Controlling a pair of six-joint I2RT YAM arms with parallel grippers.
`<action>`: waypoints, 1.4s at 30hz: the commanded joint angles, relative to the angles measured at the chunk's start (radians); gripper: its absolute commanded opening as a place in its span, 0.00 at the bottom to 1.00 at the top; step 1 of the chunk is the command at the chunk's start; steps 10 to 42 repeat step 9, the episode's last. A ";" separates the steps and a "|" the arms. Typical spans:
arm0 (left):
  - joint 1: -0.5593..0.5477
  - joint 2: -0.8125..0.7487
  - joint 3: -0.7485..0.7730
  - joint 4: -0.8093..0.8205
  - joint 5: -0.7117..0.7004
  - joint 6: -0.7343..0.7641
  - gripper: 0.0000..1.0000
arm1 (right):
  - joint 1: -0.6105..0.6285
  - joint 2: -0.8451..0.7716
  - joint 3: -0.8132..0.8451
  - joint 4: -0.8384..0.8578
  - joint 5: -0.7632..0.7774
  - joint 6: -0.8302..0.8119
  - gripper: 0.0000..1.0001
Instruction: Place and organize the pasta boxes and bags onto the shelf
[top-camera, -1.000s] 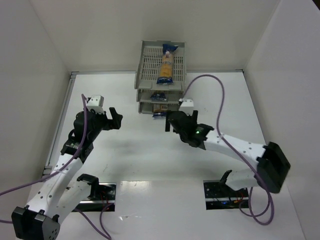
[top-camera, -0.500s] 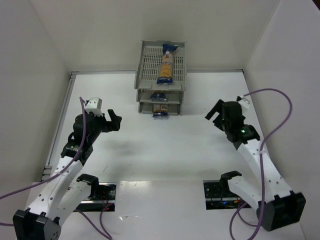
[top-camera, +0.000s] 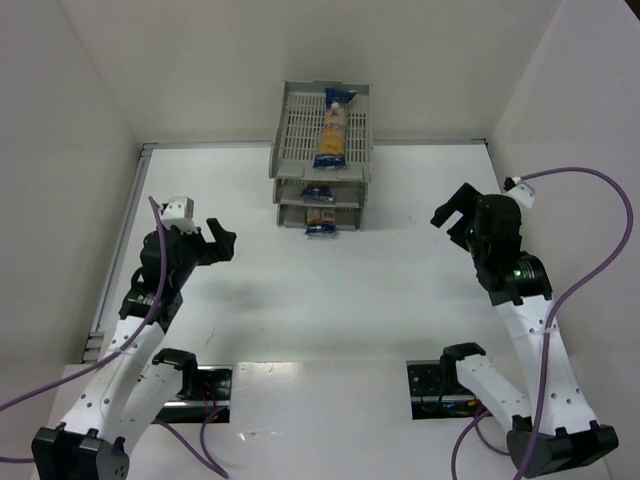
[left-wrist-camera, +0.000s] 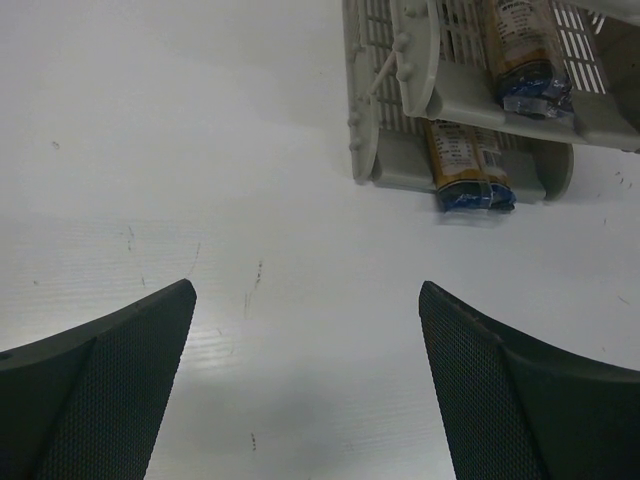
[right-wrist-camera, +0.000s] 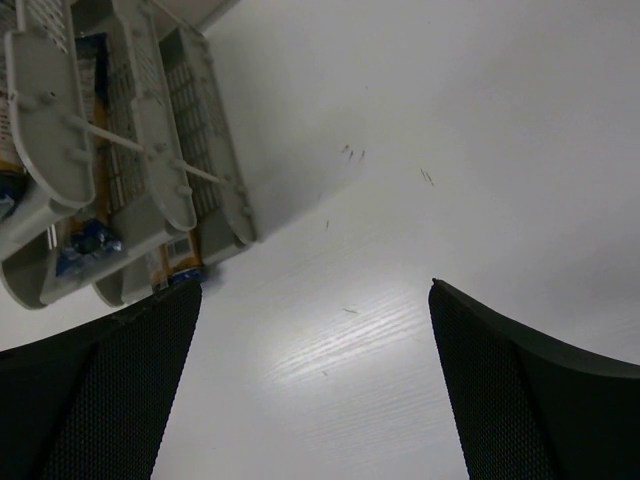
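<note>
The grey three-tier shelf (top-camera: 290, 125) stands at the back centre of the table. One pasta packet (top-camera: 333, 130) lies lengthwise on the top tray, a second (top-camera: 318, 192) shows in the middle tray, and a third (top-camera: 321, 220) pokes out of the bottom tray. My left gripper (top-camera: 218, 243) hovers open to the shelf's left front, holding nothing. My right gripper (top-camera: 452, 210) is open and empty to the shelf's right. The left wrist view shows the shelf (left-wrist-camera: 400, 165) with the bottom packet (left-wrist-camera: 465, 165) ahead of the left gripper (left-wrist-camera: 307, 290). In the right wrist view the shelf (right-wrist-camera: 215, 180) sits at upper left, beyond the right gripper (right-wrist-camera: 315, 285).
White walls close in the table on the left, back and right. The arm bases with black mounting plates (top-camera: 440, 385) sit at the near edge. Purple cables (top-camera: 590, 260) loop beside each arm.
My right arm has swung away from the shelf's front to the right side of the table. The left arm has drawn back slightly to the left. Both grippers stayed open.
</note>
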 joint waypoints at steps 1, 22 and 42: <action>0.006 -0.024 -0.001 0.024 0.017 -0.017 1.00 | -0.004 -0.048 -0.011 -0.035 -0.003 -0.021 1.00; 0.006 -0.033 -0.001 0.024 0.027 -0.008 1.00 | -0.004 -0.048 -0.029 -0.044 0.000 -0.021 1.00; 0.006 -0.033 -0.001 0.024 0.027 -0.008 1.00 | -0.004 -0.048 -0.029 -0.044 0.000 -0.021 1.00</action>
